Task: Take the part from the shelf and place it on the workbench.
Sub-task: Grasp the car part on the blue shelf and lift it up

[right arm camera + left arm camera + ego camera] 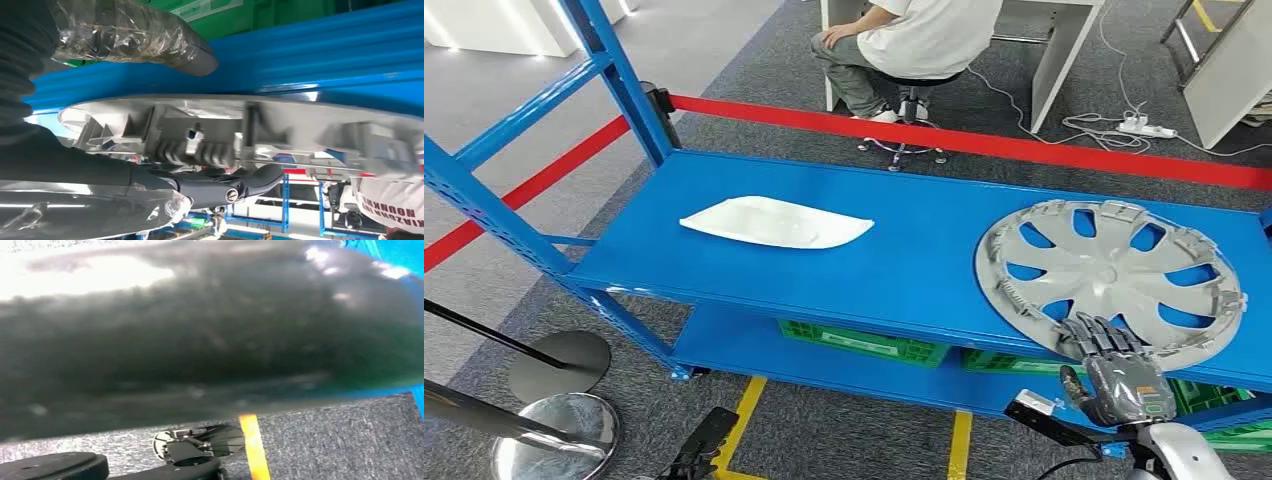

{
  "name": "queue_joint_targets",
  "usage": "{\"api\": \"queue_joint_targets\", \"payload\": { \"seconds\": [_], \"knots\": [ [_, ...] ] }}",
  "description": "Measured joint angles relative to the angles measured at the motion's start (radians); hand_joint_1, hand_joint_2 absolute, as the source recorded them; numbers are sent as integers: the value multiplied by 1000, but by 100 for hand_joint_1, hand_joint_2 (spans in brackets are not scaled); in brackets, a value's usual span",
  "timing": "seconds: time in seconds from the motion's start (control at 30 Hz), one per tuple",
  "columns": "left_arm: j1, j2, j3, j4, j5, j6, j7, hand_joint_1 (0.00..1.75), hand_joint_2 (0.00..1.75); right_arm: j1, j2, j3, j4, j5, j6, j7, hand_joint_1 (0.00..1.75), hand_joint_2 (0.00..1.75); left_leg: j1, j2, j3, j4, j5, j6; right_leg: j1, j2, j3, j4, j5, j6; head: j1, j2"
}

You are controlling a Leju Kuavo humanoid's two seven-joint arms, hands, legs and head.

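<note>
A silver hubcap [1114, 280] lies inner side up at the right end of the blue shelf's top deck [904, 270]. My right hand [1119, 370] reaches over its near rim, and the fingers [220, 185] lie on the ribbed inner face of the hubcap [225, 130]. The thumb [150, 45] stays apart on the other side of the rim, near the shelf edge. A flat white plastic part [774, 222] lies further left on the same deck. My left hand [709, 445] hangs low near the floor; its fingers are too blurred to read.
Green crates [864, 345] sit on the lower deck. Red barrier tape [964, 140] runs behind the shelf, and a person [914, 40] sits on a stool beyond it. Two round stanchion bases [559, 365] stand at the left. Yellow floor lines [959, 445] run under the shelf.
</note>
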Motion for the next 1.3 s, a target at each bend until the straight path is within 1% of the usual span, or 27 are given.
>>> {"api": "queue_joint_targets", "payload": {
  "seconds": [0.07,0.17,0.23,0.3,0.33,0.37,0.4,0.47,0.5,0.53,0.57,0.63,0.7,0.73,0.8,0.83,0.87,0.9,0.93,0.97,1.0,1.03,1.07,1.13,1.2,1.27,1.3],
  "knots": [
    [0,0,0,0,1,0,0,0,0,-1,-1,1,1,-2,5,3,0,175,0,0,-1,1,2,-4,1,1,0,0,2,-6,-1,0],
    [0,0,0,0,4,0,0,0,0,-9,-2,4,2,-5,18,11,0,175,3,1,-4,14,-10,-18,2,3,2,-2,5,-26,-3,0],
    [-2,0,0,0,5,0,-1,0,0,-15,-3,4,3,-6,23,18,0,175,5,1,-37,91,-59,-27,0,1,5,-4,6,-37,-5,0],
    [0,0,0,0,7,-1,-1,0,0,-17,-5,5,4,-7,26,25,0,175,6,1,-101,231,-123,-31,2,0,5,-4,5,-42,-7,0],
    [2,0,0,0,8,-1,-1,0,0,-17,-5,5,4,-7,28,28,0,175,6,1,-126,284,-138,-31,2,0,5,-4,5,-43,-7,0],
    [4,0,0,0,10,-1,-1,0,0,-17,-6,5,4,-8,31,32,0,175,6,1,-136,303,-133,-30,3,1,5,-4,5,-43,-7,0],
    [5,0,0,0,11,-1,-1,0,0,-17,-6,5,4,-8,34,35,0,175,6,1,-126,282,-110,-26,4,2,6,-4,5,-43,-7,0],
    [4,1,0,0,13,-1,-1,0,0,-17,-6,5,4,-10,39,40,0,175,4,1,-65,153,-37,-14,7,3,9,-4,5,-43,-7,0],
    [2,1,0,0,14,-1,-1,0,0,-16,-6,5,4,-12,40,43,0,175,2,1,-32,85,-14,-8,9,3,9,-3,5,-41,-7,0],
    [1,2,0,0,14,-2,-2,0,0,-16,-6,5,4,-13,41,44,0,175,1,2,-12,39,-3,-4,11,3,7,-2,5,-38,-6,0],
    [1,2,0,0,15,-2,-3,0,0,-15,-7,5,4,-14,42,45,0,175,-1,2,-3,16,-2,-2,12,2,4,-3,6,-33,-6,0],
    [1,2,0,0,16,-3,-4,0,0,-15,-8,5,4,-17,42,47,0,175,-1,2,-3,5,0,3,11,1,2,-6,8,-20,-6,0],
    [1,2,0,0,16,-4,-4,0,0,-14,-11,5,4,-18,42,47,0,175,2,2,0,-4,7,12,9,0,-11,16,-10,-9,-3,0],
    [0,2,0,0,16,-4,-4,0,0,-14,-12,5,4,-19,42,47,0,175,4,2,0,-8,10,16,8,0,-32,58,-35,-5,-2,0],
    [0,1,0,0,16,-5,-4,0,0,-11,-12,6,6,-20,42,48,0,175,3,3,-1,-8,10,19,8,0,-97,195,-102,2,0,0],
    [1,0,0,0,16,-5,-4,0,0,-9,-12,6,7,-21,42,48,0,175,3,3,-2,-8,10,20,8,0,-128,259,-126,5,0,0],
    [2,0,0,0,16,-5,-4,0,0,-8,-12,6,8,-21,42,48,0,175,2,3,-2,-8,10,20,8,0,-144,292,-130,6,0,0],
    [2,0,0,0,16,-5,-4,0,0,-7,-12,6,9,-22,42,48,0,175,2,3,-1,-7,9,19,7,0,-141,285,-114,7,0,0],
    [2,0,0,0,16,-5,-4,0,0,-7,-12,6,10,-22,42,48,0,175,3,2,1,-7,8,18,7,0,-115,232,-81,6,0,0],
    [2,0,0,0,16,-5,-4,0,0,-7,-12,6,10,-22,42,48,0,175,3,2,3,-7,6,16,7,-1,-76,154,-43,5,0,0],
    [1,0,0,0,16,-5,-4,0,0,-9,-12,6,10,-22,42,47,0,175,1,2,4,-6,4,12,7,-1,-37,80,-17,3,1,0],
    [1,0,0,0,16,-5,-4,0,0,-10,-12,6,10,-23,41,47,0,175,0,1,4,-4,3,8,8,-1,-7,24,0,-2,0,0],
    [0,0,0,0,16,-5,-4,0,0,-11,-12,7,10,-25,40,45,0,175,-2,1,3,-3,3,3,9,-1,9,-4,4,-7,-2,0],
    [0,0,0,0,17,-5,-4,0,0,-12,-12,7,10,-39,38,35,0,175,-2,1,1,-1,4,-6,12,2,11,-9,2,-21,-4,0],
    [0,1,0,0,18,-5,-4,0,0,-13,-12,7,9,-60,38,18,0,175,1,1,-2,12,-9,-16,11,2,12,-10,4,-33,-4,0],
    [-2,2,0,0,20,-5,-4,0,0,-13,-12,7,7,-77,38,2,0,175,4,1,-38,95,-61,-27,8,0,14,-12,5,-42,-6,0],
    [-2,2,0,0,20,-5,-4,0,0,-13,-12,7,7,-83,38,-4,0,175,5,2,-71,167,-97,-31,8,0,14,-12,4,-45,-8,0]
  ]
}}
